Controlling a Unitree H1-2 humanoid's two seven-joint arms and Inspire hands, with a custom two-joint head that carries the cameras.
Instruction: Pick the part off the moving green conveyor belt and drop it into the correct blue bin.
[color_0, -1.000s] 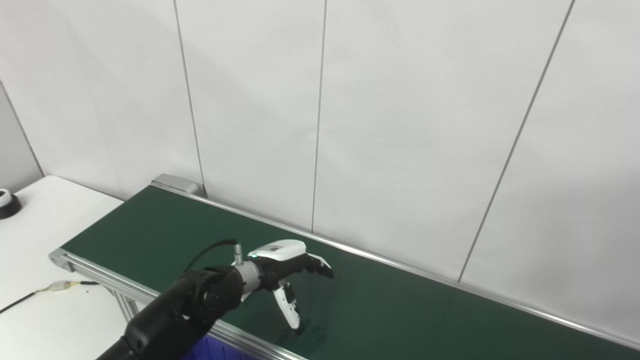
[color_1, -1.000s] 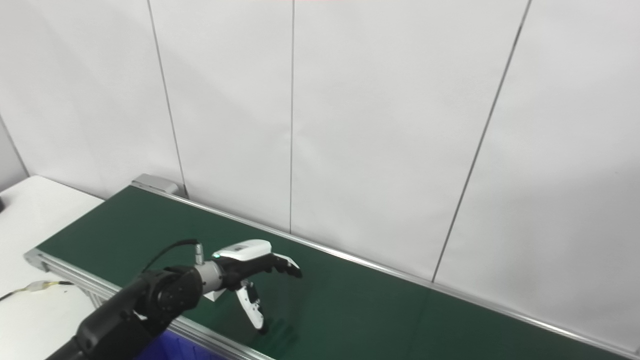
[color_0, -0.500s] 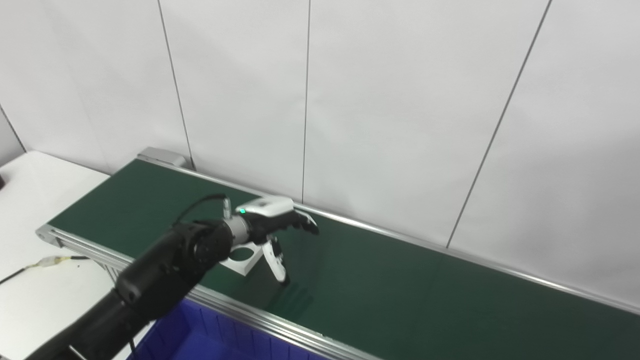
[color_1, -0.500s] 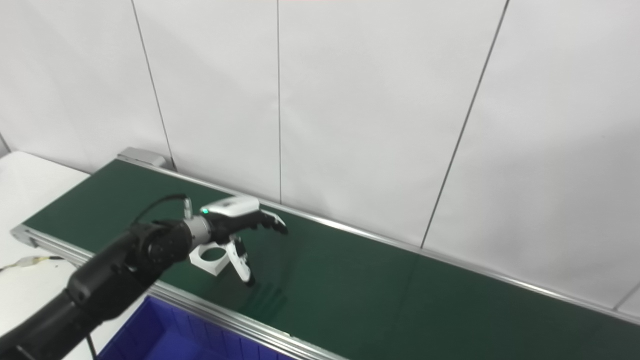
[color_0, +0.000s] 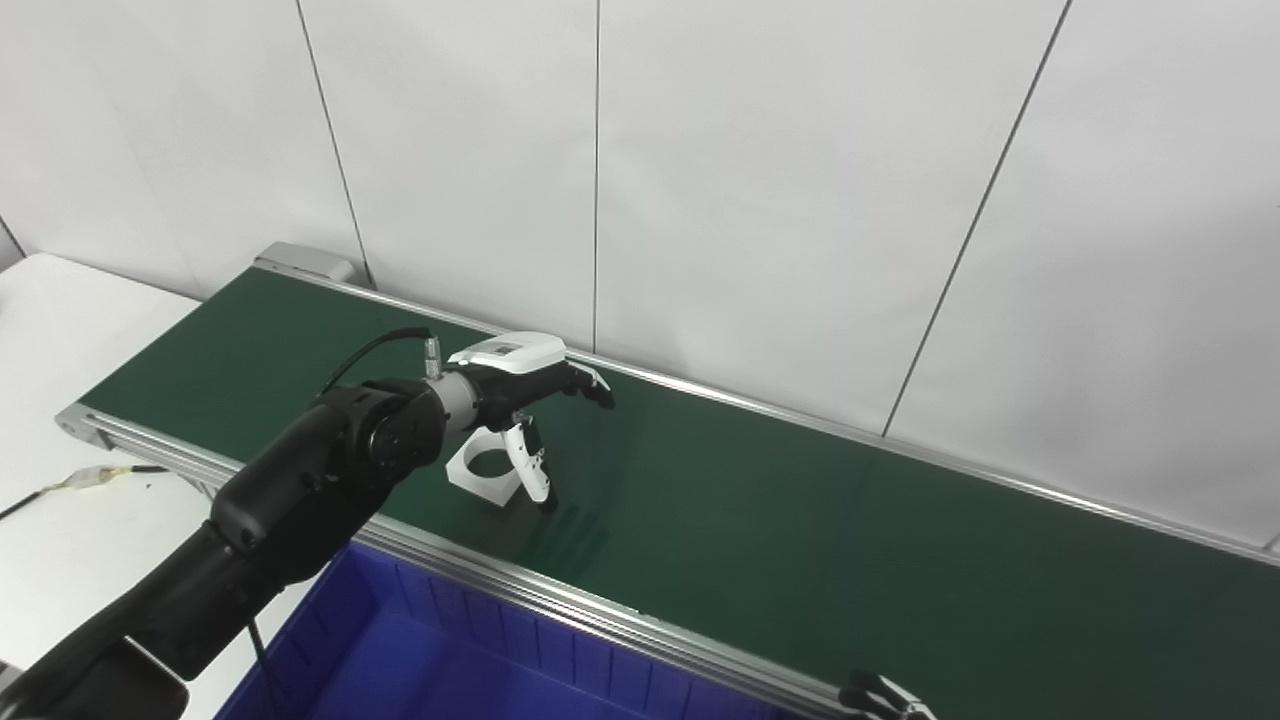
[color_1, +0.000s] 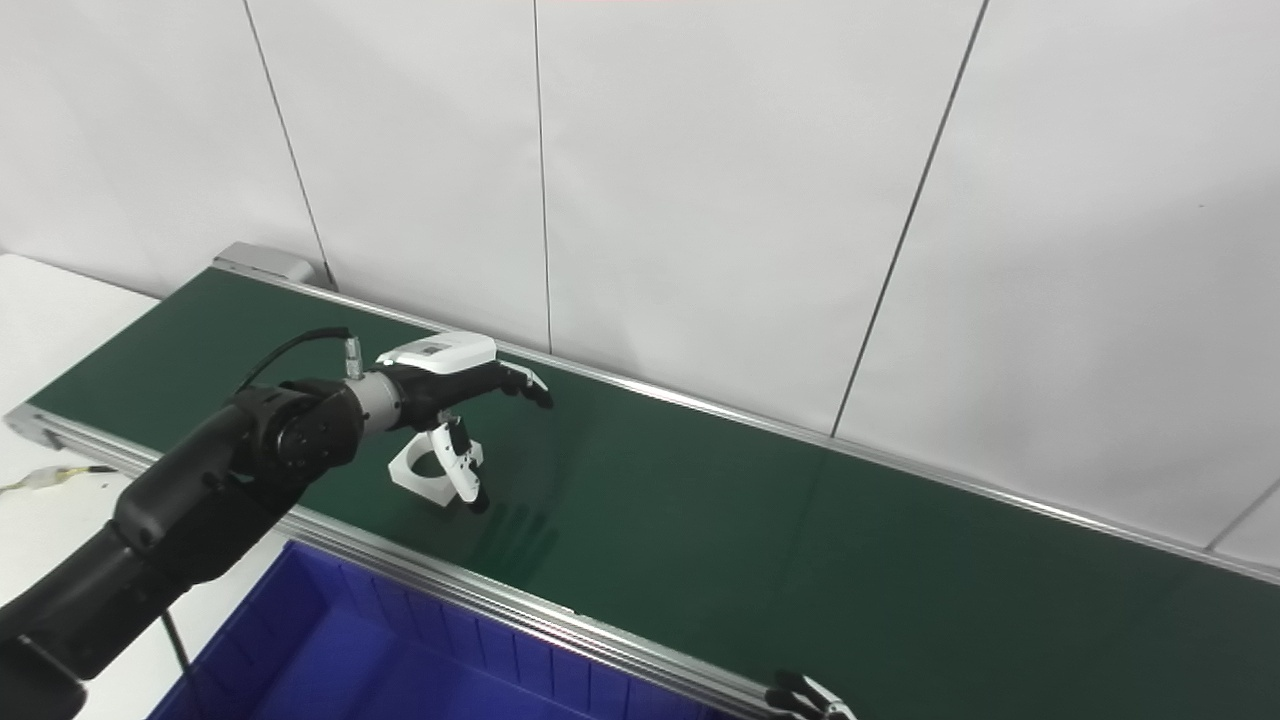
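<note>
The white part (color_0: 487, 470) on the belt (color_0: 800, 540) is partly hidden. The left hand (color_0: 525, 395) is above it, and the thumb crosses in front of its right side, so you cannot tell if the hand touches it. The part's full shape is hard to make out.

The right hand (color_0: 880, 697) only peeks in at the bottom edge. Just some fingertips show, so you cannot tell if it is open or closed.

The blue bin (color_0: 420, 665) is cut off by the bottom edge. The belt runs off the picture on the right. The counter (color_0: 60, 540) is cut off on the left.
</note>
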